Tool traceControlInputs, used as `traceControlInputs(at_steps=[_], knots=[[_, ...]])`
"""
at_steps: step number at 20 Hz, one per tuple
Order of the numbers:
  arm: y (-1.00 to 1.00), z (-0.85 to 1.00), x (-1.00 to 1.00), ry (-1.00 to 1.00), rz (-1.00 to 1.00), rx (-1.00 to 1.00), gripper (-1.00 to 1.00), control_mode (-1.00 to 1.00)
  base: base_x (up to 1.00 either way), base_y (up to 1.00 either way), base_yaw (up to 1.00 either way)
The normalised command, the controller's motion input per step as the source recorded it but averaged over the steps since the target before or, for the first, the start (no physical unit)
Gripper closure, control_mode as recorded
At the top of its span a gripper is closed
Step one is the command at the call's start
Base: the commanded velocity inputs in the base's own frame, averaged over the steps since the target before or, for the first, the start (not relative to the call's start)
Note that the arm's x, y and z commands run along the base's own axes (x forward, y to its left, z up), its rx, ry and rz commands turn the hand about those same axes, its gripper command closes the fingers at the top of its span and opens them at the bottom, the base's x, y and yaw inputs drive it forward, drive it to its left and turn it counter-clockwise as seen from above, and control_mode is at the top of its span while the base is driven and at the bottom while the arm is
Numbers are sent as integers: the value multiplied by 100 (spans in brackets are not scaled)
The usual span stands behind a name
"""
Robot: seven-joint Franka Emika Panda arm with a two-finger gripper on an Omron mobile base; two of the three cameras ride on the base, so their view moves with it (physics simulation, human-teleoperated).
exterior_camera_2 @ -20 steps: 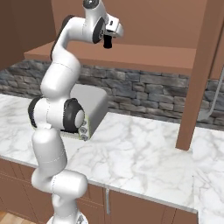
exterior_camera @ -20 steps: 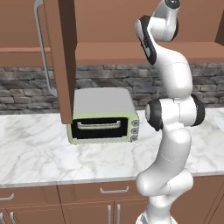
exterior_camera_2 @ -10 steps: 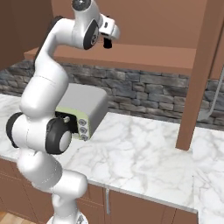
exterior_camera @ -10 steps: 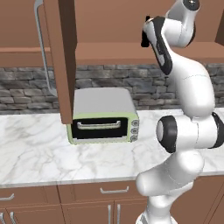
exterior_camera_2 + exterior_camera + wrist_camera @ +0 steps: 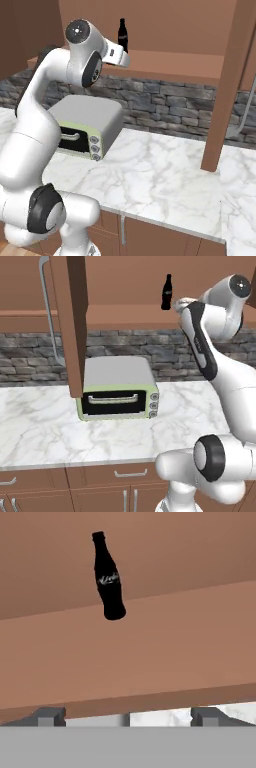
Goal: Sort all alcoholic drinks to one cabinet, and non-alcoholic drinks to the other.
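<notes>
- I am seeing the cola bottle [image 5: 108, 577] standing upright on the cabinet shelf floor [image 5: 165, 647], toward its back, with nothing touching it.
- From the left base view the same bottle [image 5: 166, 292] is sitting inside the open wall cabinet, above the stone backsplash [image 5: 125, 351].
- My gripper [image 5: 128, 716] is hanging in front of the shelf's near edge, well apart from the bottle, with its jaws spread wide and nothing between them.
- In the right base view the hand [image 5: 116, 54] is sitting just below and in front of the bottle [image 5: 122, 35].
- The cabinet door [image 5: 70, 321] is standing swung open, its silver handle [image 5: 46, 311] facing left.
- A pale green toaster oven [image 5: 118, 387] is resting on the marble counter [image 5: 45, 431] below the cabinet.
</notes>
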Motion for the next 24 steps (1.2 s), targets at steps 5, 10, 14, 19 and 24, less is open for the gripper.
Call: traceControlInputs(at_steps=[5, 10, 14, 19, 24], knots=[[0, -30, -100, 0, 0, 0, -100, -100, 0, 0, 0], [0, -44, -100, 0, 0, 0, -100, -100, 0, 0, 0], [0, -60, -100, 0, 0, -1, -100, -100, 0, 0, 0], [1, -69, -90, 4, 0, -2, -100, -100, 0, 0, 0], [10, -56, -33, 10, 0, -3, -100, -100, 0, 0, 0]])
